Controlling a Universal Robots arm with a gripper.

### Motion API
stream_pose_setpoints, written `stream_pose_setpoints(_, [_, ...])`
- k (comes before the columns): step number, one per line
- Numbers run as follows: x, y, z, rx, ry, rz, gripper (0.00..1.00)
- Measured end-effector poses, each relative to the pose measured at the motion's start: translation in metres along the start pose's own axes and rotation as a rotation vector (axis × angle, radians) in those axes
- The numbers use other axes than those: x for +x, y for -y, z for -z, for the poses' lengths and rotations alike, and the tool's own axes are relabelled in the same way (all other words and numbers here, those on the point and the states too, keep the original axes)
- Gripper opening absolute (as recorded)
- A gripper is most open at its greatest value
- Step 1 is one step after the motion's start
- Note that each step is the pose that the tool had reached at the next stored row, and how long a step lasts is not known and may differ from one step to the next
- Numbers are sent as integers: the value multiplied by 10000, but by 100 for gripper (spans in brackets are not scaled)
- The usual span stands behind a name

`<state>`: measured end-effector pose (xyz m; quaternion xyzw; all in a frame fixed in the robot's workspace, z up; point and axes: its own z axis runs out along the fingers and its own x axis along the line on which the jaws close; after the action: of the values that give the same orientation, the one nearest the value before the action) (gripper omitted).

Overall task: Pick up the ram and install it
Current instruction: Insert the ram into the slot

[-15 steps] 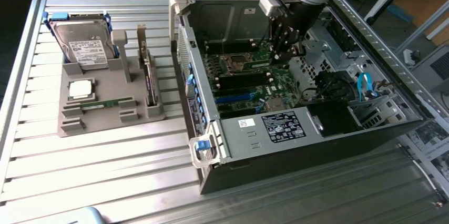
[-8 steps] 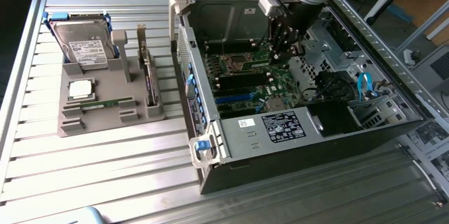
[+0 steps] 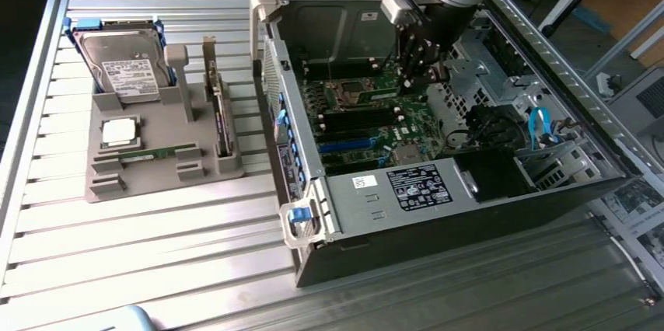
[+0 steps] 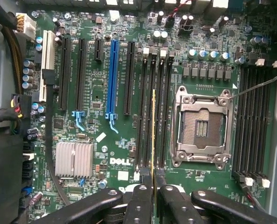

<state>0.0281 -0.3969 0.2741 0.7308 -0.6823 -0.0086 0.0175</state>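
Note:
In the wrist view I see the ram (image 4: 153,135) edge-on, a thin green-gold stick running out from between my fingertips. My gripper (image 4: 153,181) is shut on it. The stick hangs in line with the black memory slots (image 4: 161,107) beside the open CPU socket (image 4: 204,126); I cannot tell whether it touches a slot. In the exterior view my gripper (image 3: 427,74) reaches down into the open computer case (image 3: 311,214), over the green motherboard (image 3: 363,113). A second green stick (image 3: 155,152) lies in the grey holder (image 3: 104,191) outside the case.
The grey holder also carries a hard drive (image 3: 124,67), a silver CPU chip (image 3: 120,130) and an upright expansion card (image 3: 218,113). On the board sit a blue slot (image 4: 113,79), a silver heatsink (image 4: 74,158) and more memory slots (image 4: 252,121). Cables (image 4: 8,116) crowd one side.

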Motion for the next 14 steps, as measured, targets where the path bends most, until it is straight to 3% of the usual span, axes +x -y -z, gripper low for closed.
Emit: stream_pose_setpoints(14, [-7, -3, -60, 0, 0, -2, 13])
